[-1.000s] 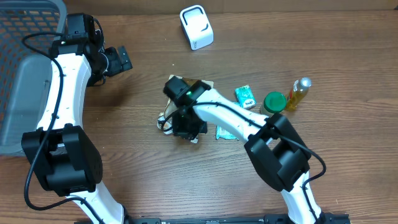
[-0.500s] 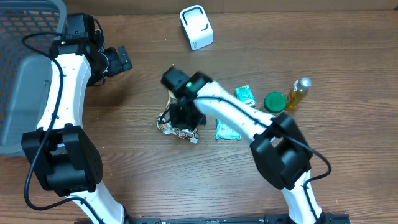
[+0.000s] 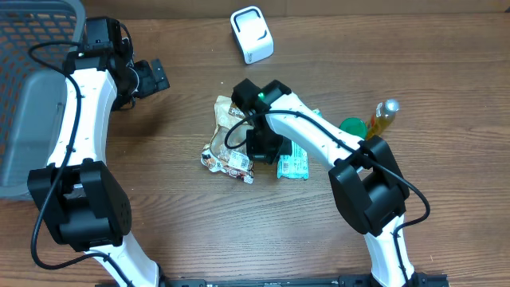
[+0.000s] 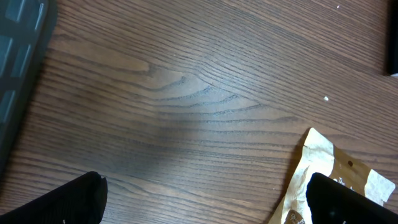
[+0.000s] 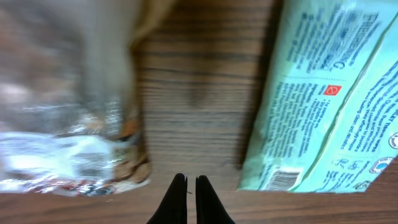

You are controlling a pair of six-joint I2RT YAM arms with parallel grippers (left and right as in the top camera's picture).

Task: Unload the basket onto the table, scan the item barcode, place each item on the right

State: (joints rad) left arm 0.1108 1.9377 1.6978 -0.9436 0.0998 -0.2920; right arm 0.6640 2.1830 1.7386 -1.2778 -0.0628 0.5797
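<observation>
A crumpled tan and silver snack bag (image 3: 226, 145) lies flat mid-table. A mint-green packet (image 3: 293, 163) lies just right of it, its barcode (image 5: 283, 180) showing in the right wrist view. My right gripper (image 3: 264, 148) hovers over the strip of wood between the two, shut with nothing in it; its fingertips (image 5: 191, 185) nearly meet. The white scanner (image 3: 252, 34) stands at the table's far edge. My left gripper (image 3: 149, 77) hangs open at the upper left, well away from the bag, and the bag's corner (image 4: 323, 163) shows beside its right finger (image 4: 351, 202).
A grey basket (image 3: 24, 119) fills the left edge, its corner (image 4: 18, 37) in the left wrist view. A green-lidded jar (image 3: 351, 127) and a yellow bottle (image 3: 384, 118) stand to the right of the packet.
My right gripper has slid right, off the snack bag, to the gap beside the green packet. The bag now lies uncovered. The left arm has not moved.
</observation>
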